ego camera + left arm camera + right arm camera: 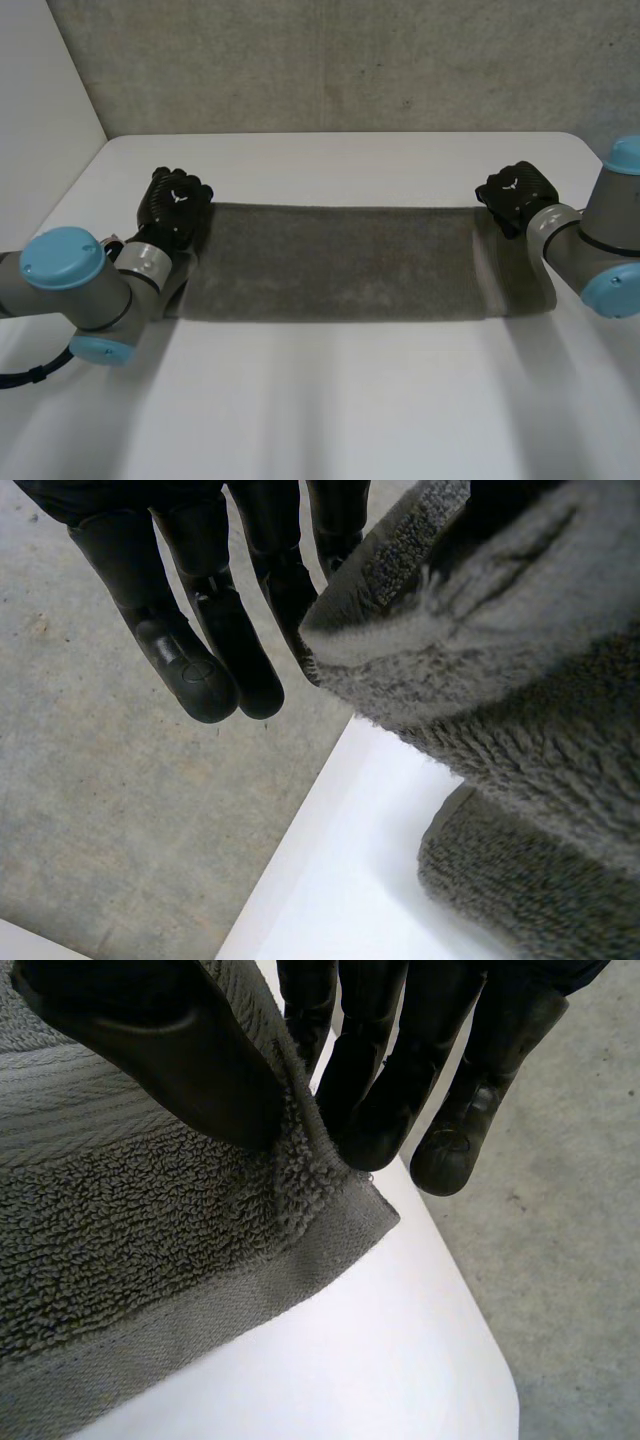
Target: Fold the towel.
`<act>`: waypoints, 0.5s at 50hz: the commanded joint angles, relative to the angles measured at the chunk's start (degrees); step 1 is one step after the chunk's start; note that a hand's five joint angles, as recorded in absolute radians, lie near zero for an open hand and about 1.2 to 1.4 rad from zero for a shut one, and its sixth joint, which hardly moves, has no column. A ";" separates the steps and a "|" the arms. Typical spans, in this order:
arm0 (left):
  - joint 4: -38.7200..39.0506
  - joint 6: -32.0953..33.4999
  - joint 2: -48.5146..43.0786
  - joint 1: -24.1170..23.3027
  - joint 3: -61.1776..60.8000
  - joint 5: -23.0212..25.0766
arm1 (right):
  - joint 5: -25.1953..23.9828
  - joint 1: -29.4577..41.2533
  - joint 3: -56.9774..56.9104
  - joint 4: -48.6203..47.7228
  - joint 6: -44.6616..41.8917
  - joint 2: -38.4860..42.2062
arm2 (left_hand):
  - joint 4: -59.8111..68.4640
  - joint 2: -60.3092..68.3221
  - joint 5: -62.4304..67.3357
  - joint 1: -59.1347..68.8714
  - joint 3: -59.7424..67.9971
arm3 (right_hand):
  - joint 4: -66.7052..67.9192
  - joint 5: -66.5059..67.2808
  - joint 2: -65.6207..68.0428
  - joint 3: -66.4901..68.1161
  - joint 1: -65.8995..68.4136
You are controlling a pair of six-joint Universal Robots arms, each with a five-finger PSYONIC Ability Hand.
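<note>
A rough grey concrete wall (pixel 330 60) stands behind a white rectangular table (pixel 350 400). Across the far half of the table a dark grey terry towel (pixel 340 265) is stretched in a long band, running from near the left edge to near the right edge, parallel to the far edge.

At the band's left end, the robot's grey-jointed left arm with light-blue caps (pixel 80 285) comes in from the table's left edge. Its black left hand (pixel 175 205) sits on the far left corner of the towel. In the left wrist view, the fingers (pixel 205 630) hang nearly straight. The towel corner (pixel 500 680) is raised off the white tabletop (pixel 340 880), bunched up and touching the innermost finger, so the hand appears to be pinching it. More of the towel lies on the table below it.

At the right end, the right arm (pixel 590 240) reaches in from the table's right edge. The black right hand (pixel 517 192) is at the towel's far right corner. In the right wrist view, the thumb (pixel 170 1050) presses the hemmed corner of the towel (pixel 150 1230) against the fingers in a firm pinch, just above the table's (pixel 350 1360) rounded corner.
</note>
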 commanded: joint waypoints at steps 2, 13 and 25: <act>-0.10 1.59 -5.68 -0.07 6.25 -0.16 | 1.74 1.40 -4.31 -3.14 -0.02 5.61 | -8.23 -8.02 -16.74 -5.20 -9.87 | -21.06 -21.63 -20.64 -20.82 -20.54; -0.36 0.10 -4.27 -0.86 6.43 -0.25 | 8.60 3.41 -3.62 -5.78 1.82 4.05 | -76.35 -76.14 -84.86 -73.33 -77.99 | -67.13 -67.71 -66.71 -66.89 -66.61; -0.98 -22.72 13.11 -0.34 -6.83 0.98 | 7.99 4.21 14.58 -5.51 7.27 -15.03 | -76.52 -76.31 -85.03 -73.50 -78.16 | -67.13 -67.71 -66.71 -66.89 -66.61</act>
